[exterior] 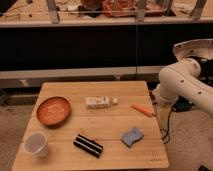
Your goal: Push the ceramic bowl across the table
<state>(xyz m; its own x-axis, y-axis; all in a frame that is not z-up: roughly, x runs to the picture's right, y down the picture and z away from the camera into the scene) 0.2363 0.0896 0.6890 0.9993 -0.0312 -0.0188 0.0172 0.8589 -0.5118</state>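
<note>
The ceramic bowl [53, 110], orange-terracotta and shallow, rests on the left side of the light wooden table [112, 125]. My white arm comes in from the right. Its gripper [163, 119] hangs pointing down at the table's right edge, far from the bowl, just right of an orange carrot-like piece. The gripper is open and nothing is in it.
A translucent white cup [36, 144] stands at the front left, below the bowl. A white packet [99, 102] lies mid-table, an orange piece [142, 110] to the right, a blue sponge [132, 136] and a black bar [88, 145] near the front. A dark counter runs behind.
</note>
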